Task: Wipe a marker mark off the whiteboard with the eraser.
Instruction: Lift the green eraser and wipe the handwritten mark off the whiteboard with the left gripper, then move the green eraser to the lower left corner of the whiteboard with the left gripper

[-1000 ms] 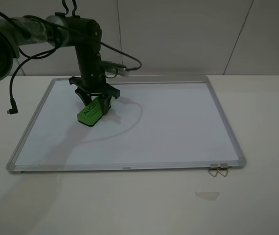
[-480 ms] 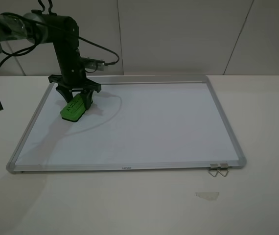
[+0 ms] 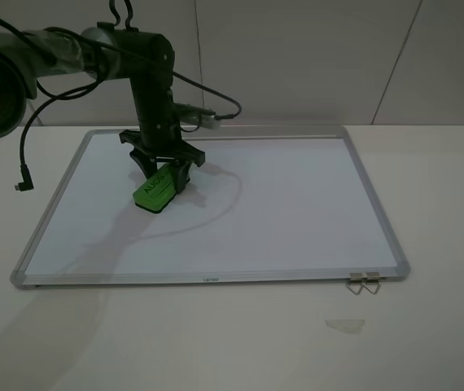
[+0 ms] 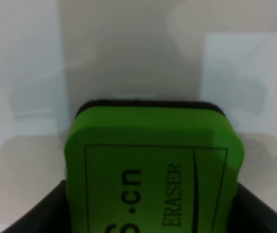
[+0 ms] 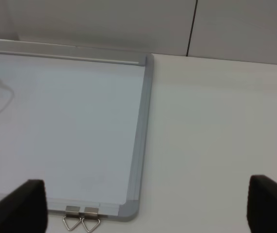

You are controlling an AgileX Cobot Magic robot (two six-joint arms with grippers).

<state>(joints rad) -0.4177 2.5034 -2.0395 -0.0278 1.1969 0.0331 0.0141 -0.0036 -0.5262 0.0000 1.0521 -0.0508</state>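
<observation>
The whiteboard lies flat on the table, silver frame all round. My left gripper points down over its far left part, shut on the green eraser, whose lower end rests tilted on the white surface. In the left wrist view the eraser fills the lower middle of the picture, with a dark finger on either side of it. No marker mark shows anywhere on the board. My right gripper hangs open in front of the board's near right corner, nothing between its fingers; the high view does not show it.
Two small metal clips hang at the board's near right corner. A small clear scrap lies on the table in front. A black cable with a plug dangles left of the board.
The left gripper carried the eraser left across the board half a second ago and has swept it back right, ending about where it was one second ago.
</observation>
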